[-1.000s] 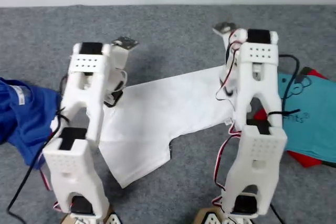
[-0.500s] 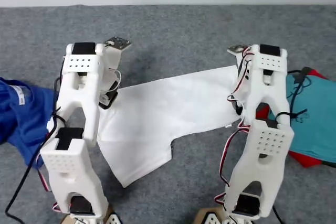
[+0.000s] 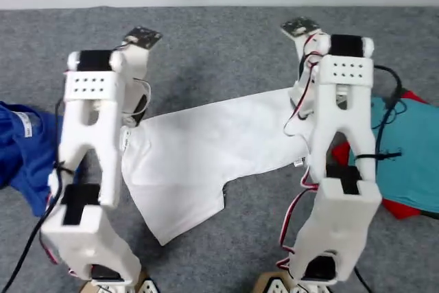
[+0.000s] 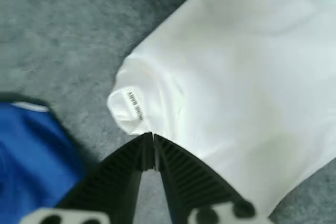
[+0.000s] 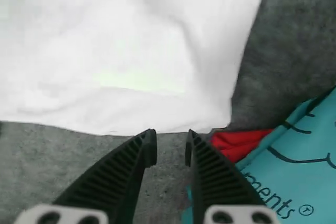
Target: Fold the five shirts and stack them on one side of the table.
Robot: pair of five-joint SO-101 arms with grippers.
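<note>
A white shirt lies spread across the middle of the grey table, between the two arms. My left gripper is shut and empty just above the white shirt's edge, close to a rolled fold that carries a small label. My right gripper stands open just off the white shirt's other edge, with grey table between its fingers. A blue shirt lies crumpled at the far left. At the right, a teal shirt rests on a red shirt.
The grey table is bare along the far side, up to a pale wall. The blue shirt lies close beside my left gripper. The red shirt and teal shirt lie right beside my right gripper.
My left arm has moved left, and the white shirt's left edge has stayed where it lay. The right arm has risen a little over the shirt's right end.
</note>
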